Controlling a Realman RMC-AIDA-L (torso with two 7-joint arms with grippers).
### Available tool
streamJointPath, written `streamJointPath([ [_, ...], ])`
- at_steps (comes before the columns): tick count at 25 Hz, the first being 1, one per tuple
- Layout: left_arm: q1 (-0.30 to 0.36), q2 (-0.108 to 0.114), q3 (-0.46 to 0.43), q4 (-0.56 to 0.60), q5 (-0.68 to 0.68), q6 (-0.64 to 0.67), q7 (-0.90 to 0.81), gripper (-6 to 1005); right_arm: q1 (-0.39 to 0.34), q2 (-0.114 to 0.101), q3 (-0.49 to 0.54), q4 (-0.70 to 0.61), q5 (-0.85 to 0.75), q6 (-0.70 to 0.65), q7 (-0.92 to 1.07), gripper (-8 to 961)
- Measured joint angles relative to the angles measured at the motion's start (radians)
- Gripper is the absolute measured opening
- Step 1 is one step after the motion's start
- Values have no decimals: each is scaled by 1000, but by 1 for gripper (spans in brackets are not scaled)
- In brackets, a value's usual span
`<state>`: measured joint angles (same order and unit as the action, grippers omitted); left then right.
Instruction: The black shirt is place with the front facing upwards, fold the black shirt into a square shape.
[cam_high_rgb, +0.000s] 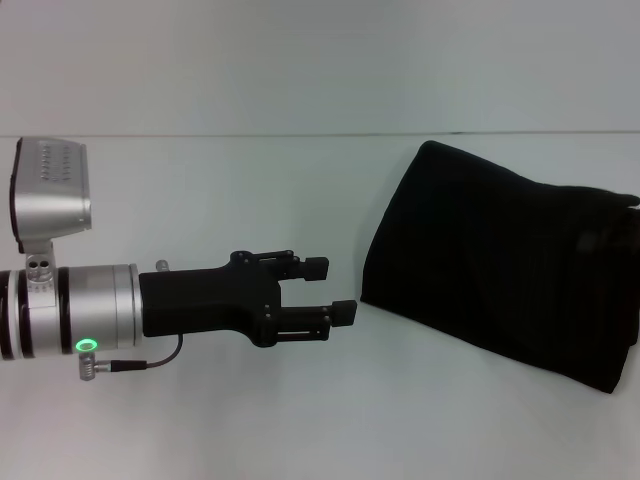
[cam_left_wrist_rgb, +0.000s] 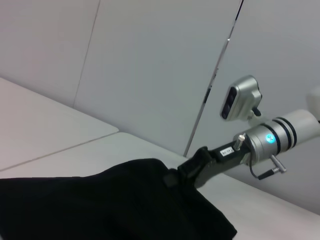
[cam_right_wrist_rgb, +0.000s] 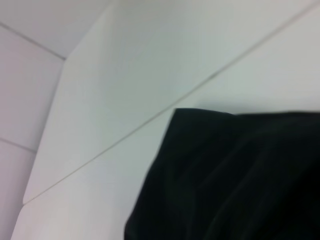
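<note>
The black shirt (cam_high_rgb: 490, 270) lies as a folded, roughly rectangular bundle on the right side of the white table, plain black side up. My left gripper (cam_high_rgb: 335, 290) reaches in from the left, open and empty, its fingertips just short of the shirt's left edge. The left wrist view shows the shirt (cam_left_wrist_rgb: 100, 205) from the side, with my right gripper (cam_left_wrist_rgb: 186, 172) at its far edge and its fingers buried in the fabric. In the right wrist view a corner of the shirt (cam_right_wrist_rgb: 235, 180) shows close up.
The white table (cam_high_rgb: 250, 400) runs wide around the shirt, with a seam line across its far part. A pale panelled wall (cam_left_wrist_rgb: 160, 65) stands behind it.
</note>
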<state>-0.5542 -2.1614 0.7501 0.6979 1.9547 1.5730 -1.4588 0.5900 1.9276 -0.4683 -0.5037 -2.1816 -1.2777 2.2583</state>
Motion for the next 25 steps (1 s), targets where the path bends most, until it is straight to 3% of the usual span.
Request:
streamJointPath([
  [8,2,0,0,0,-1,1,0,757,-5,11,-3,-97,0,-25,-47,59],
  [25,0,0,0,0,0,1,-9,758,-32,13,-3,-53,-36,84,-38,54],
])
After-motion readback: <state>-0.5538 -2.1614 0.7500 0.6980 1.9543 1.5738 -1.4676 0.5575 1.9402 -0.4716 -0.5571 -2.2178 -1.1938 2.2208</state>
